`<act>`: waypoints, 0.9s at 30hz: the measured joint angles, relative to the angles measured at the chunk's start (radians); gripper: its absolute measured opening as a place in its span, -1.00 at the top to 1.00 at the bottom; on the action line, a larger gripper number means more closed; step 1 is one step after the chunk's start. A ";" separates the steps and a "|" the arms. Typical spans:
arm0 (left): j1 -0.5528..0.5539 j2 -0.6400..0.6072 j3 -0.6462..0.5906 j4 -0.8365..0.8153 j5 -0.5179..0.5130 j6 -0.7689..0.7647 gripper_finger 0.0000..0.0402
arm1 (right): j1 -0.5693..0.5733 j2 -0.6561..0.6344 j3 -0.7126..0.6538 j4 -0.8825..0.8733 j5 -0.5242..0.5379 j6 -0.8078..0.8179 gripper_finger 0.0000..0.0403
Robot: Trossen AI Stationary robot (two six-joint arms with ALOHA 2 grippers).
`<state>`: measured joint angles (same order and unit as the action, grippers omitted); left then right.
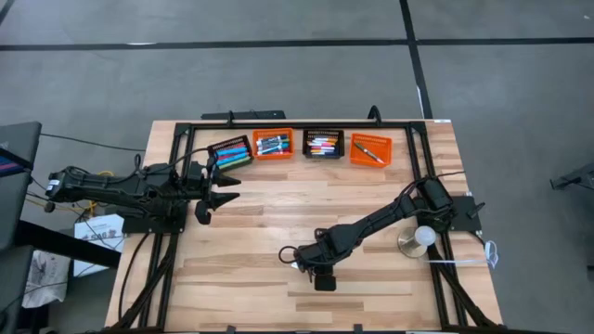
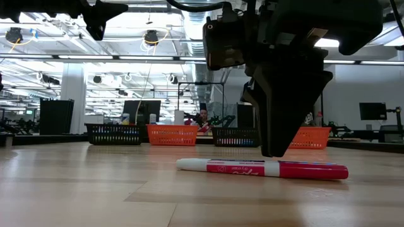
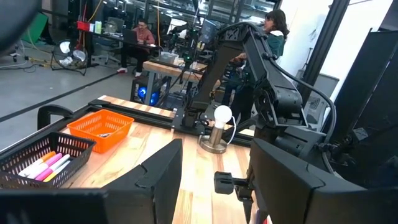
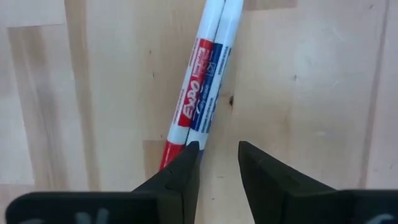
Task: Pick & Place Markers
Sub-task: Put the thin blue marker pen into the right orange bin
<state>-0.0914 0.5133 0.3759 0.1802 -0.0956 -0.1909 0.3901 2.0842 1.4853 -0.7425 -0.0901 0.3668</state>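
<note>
Two markers lie side by side on the wooden table, a red one [image 4: 186, 118] and a blue one [image 4: 208, 106]. The low view shows only the red one [image 2: 262, 168], flat on its side. My right gripper [image 4: 217, 152] points down over their cap ends near the table's near edge [image 1: 299, 260] and is open by a narrow gap. One fingertip [image 4: 186, 155] covers the red marker's cap end; the other stands beside the pair. My left gripper [image 3: 214, 186] waits open above the table's left part [image 1: 215, 188]. More markers fill the baskets at the far edge. My right gripper comes from above, pointing down, at the cap ends of the two markers. One fingertip [image 2: 278, 151] ends just above the red marker [image 2: 297, 169], and I cannot tell whether it touches. Both markers lie flat on the table.
Four small mesh baskets stand in a row at the far edge: black [image 1: 230, 150], orange [image 1: 273, 146], black [image 1: 323, 144], orange [image 1: 371, 148]. A white ball on a round base [image 1: 419, 239] stands by the right arm's base. People sit in the room beyond.
</note>
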 joint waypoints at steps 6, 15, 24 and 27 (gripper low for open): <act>0.000 0.000 0.000 0.000 0.000 0.000 0.05 | 0.021 -0.001 0.000 0.011 -0.115 -0.083 0.52; 0.000 0.000 0.000 0.000 0.000 0.000 0.05 | 0.028 -0.002 0.000 0.047 -0.099 -0.053 0.52; 0.000 0.000 0.000 0.000 0.000 0.000 0.05 | 0.029 -0.003 0.038 0.204 -0.225 -0.077 0.52; 0.000 0.000 0.000 0.000 0.000 0.000 0.05 | 0.020 0.009 0.039 0.216 -0.223 -0.078 0.52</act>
<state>-0.0911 0.5133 0.3759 0.1802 -0.0958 -0.1912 0.4098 2.0930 1.5242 -0.5262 -0.3131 0.2891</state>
